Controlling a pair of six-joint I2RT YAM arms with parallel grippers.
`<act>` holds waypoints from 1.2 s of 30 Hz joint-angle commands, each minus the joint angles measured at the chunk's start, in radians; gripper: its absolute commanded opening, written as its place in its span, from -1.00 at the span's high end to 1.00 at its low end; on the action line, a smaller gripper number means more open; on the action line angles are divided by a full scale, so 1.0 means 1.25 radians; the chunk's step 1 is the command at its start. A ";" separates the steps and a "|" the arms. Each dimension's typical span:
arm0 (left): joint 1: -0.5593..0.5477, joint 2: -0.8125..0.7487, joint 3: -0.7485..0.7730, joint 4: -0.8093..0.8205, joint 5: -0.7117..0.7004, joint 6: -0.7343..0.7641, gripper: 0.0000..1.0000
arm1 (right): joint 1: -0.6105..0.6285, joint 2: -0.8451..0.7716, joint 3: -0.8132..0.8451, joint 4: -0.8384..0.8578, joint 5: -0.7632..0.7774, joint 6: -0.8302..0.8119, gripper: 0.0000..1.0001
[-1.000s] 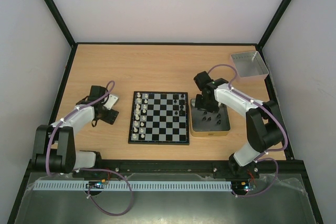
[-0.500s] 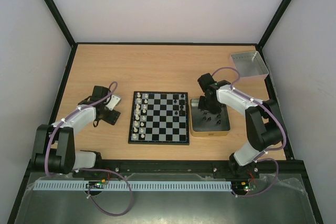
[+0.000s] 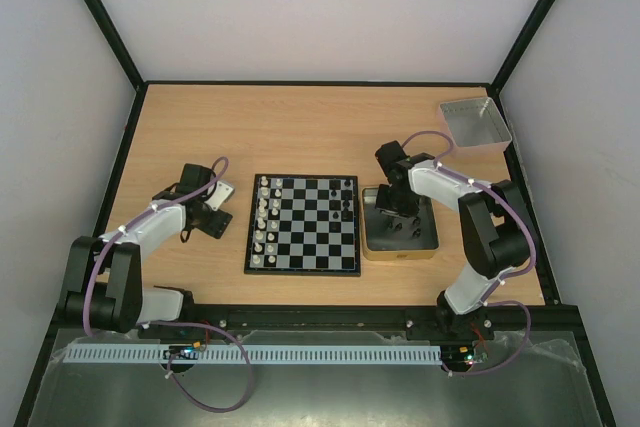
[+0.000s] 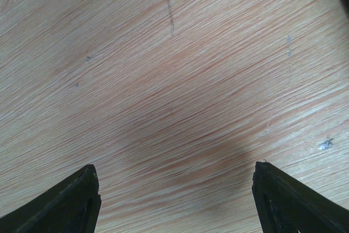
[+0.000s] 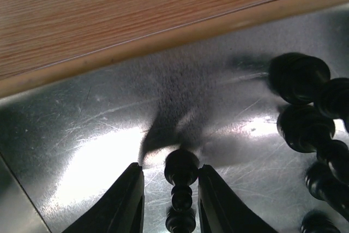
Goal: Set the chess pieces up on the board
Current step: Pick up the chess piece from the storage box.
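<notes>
Pale wood worktop (image 3: 300, 127) fills the pen, with white walls round it. Low in the frame, the left tool (image 4: 175, 165) hangs over bare wood, its two tips wide apart and holding nothing; I think it is kept out of the way. Mid frame lies the board (image 3: 303, 224), with white pieces (image 3: 263, 222) down its left edge and a few black pieces (image 3: 346, 202) at its right. Just right of it, the right tool (image 5: 170, 166) dips into the gold tin (image 5: 82, 135). Only the wrist view shows why: its tips sit close on both sides of one black piece (image 5: 181, 195), with more black ones (image 5: 305, 107) beside. Pinched or not, I cannot tell. Far back sits a grey tray (image 3: 476, 124)
</notes>
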 commanded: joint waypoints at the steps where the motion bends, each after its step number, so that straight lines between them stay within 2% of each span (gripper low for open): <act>1: -0.003 -0.015 -0.012 -0.003 -0.007 -0.008 -0.53 | -0.008 0.009 -0.009 0.007 0.007 0.004 0.48; 17: -0.003 -0.019 -0.012 -0.003 -0.012 -0.010 -0.53 | -0.012 0.025 -0.033 0.024 -0.001 0.017 0.56; 22: -0.003 -0.019 -0.013 -0.003 -0.012 -0.010 -0.53 | -0.012 0.036 -0.035 0.028 -0.006 0.020 0.69; 27: -0.003 -0.022 -0.012 -0.001 -0.012 -0.010 -0.53 | -0.012 0.042 -0.025 0.020 -0.009 0.019 0.73; 36: -0.002 -0.018 -0.014 0.001 -0.016 -0.012 -0.53 | -0.012 0.003 -0.014 -0.005 0.019 0.018 0.78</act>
